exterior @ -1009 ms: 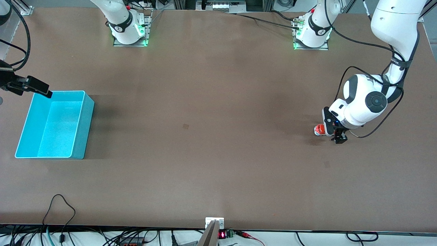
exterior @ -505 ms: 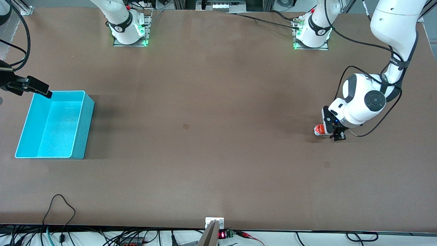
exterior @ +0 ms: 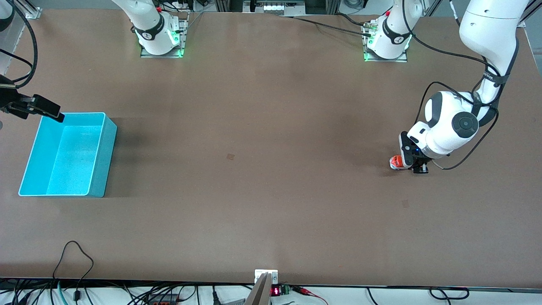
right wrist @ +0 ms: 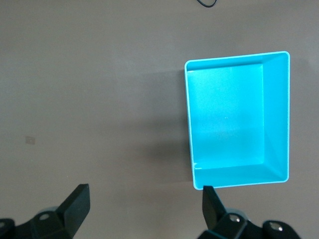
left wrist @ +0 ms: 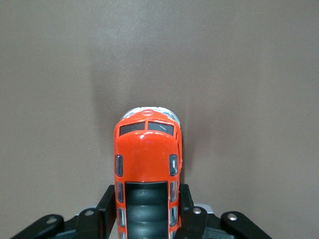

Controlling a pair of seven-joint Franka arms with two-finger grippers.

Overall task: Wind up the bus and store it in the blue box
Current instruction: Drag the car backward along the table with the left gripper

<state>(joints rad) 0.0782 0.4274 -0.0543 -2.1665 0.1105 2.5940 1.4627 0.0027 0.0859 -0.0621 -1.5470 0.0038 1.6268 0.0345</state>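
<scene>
The small orange-red bus (exterior: 396, 161) is at the table surface near the left arm's end. In the left wrist view the bus (left wrist: 147, 149) points away from the wrist, its dark roof panel between the fingers. My left gripper (exterior: 411, 166) (left wrist: 147, 204) is shut on the bus's sides, at its rear half. The blue box (exterior: 108, 156) stands empty at the right arm's end and also shows in the right wrist view (right wrist: 276, 114). My right gripper (exterior: 42, 108) (right wrist: 144, 199) is open and empty, in the air over the table beside the box's corner.
Brown table with the arm bases (exterior: 161, 38) (exterior: 387, 40) along its edge farthest from the front camera. Cables (exterior: 72, 258) lie at the edge nearest to that camera. Wide bare table lies between the bus and the box.
My left hand has shifted slightly around the bus, which stays in place. The right arm has not moved.
</scene>
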